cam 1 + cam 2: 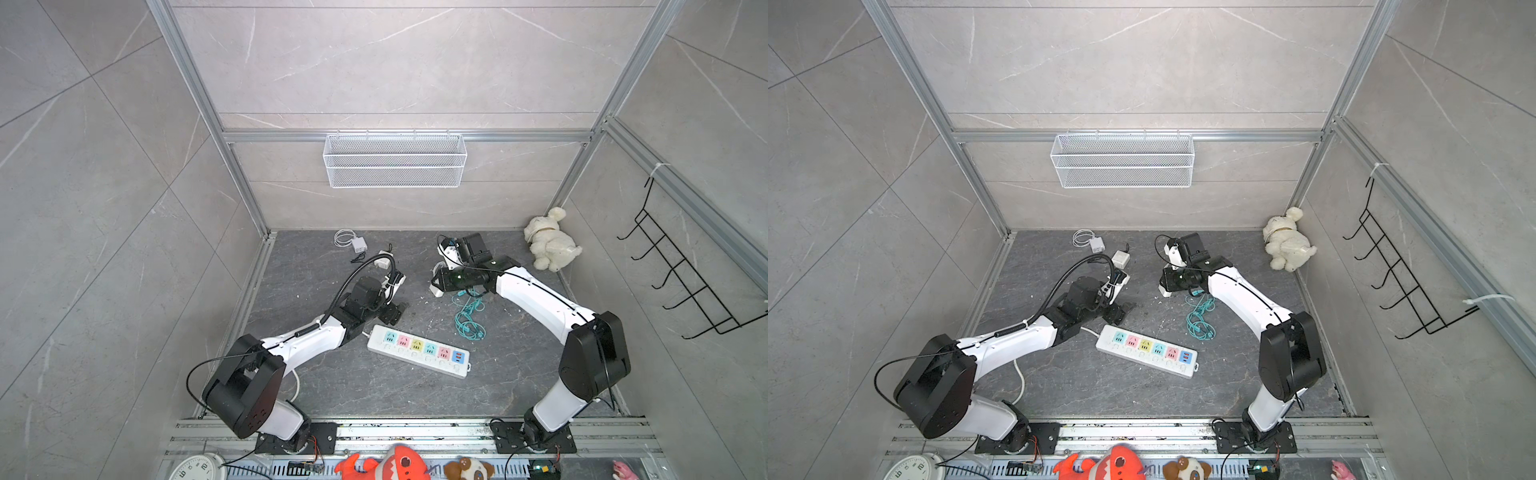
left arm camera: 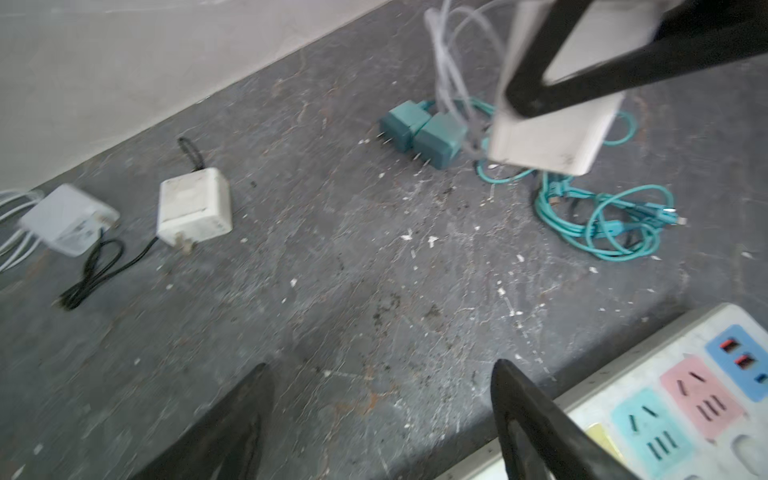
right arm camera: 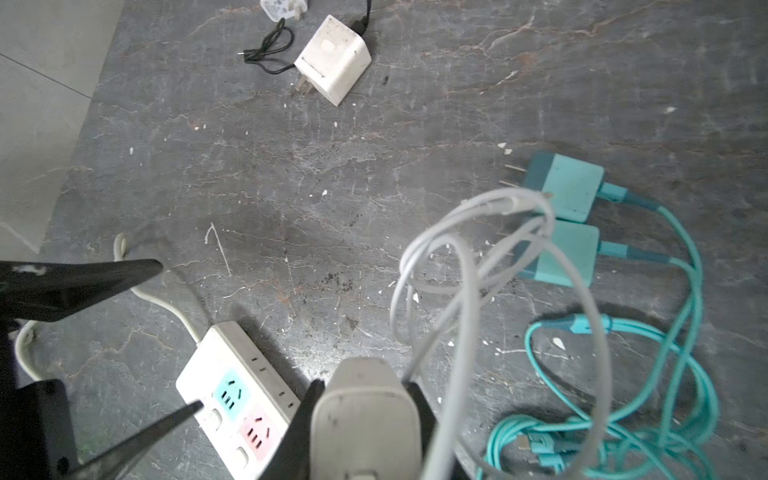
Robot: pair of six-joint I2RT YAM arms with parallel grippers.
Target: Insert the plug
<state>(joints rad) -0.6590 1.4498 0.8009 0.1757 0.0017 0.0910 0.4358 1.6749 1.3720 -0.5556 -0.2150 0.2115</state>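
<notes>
Two teal plugs (image 3: pixel 569 187) show clearly only from the wrists; right gripper (image 3: pixel 365 384) clamps white charger (image 2: pixel 552 137), left gripper (image 2: pixel 380 365) gapes.

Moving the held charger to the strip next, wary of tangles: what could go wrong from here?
1. The white looped cable hanging from the white charger block in the right gripper swings near the teal chargers and teal cables; it could snag and drag them.
2. The white power strip with coloured sockets lies unheld near the open left gripper, so it may slide under the push.
</notes>
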